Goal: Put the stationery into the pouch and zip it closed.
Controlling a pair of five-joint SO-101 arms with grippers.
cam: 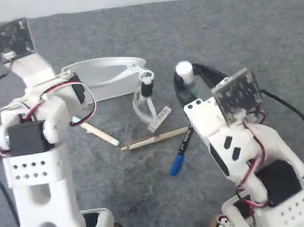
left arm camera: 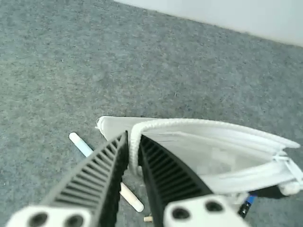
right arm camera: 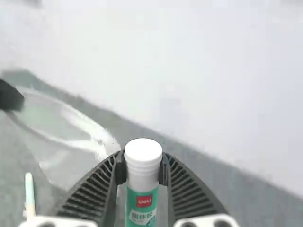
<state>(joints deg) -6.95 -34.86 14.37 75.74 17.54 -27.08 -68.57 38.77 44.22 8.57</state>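
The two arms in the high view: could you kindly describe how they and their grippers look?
The left arm and the right arm are white plastic with black motor blocks, perforated panels, and red, black and white wires; black cables trail off. The right arm bears black diamond marks. The left gripper and right gripper have black ribbed fingers on white mounts.

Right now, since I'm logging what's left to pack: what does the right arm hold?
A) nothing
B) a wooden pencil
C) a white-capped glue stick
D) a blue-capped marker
C: the right gripper has its fingers closed around a white-capped glue stick.
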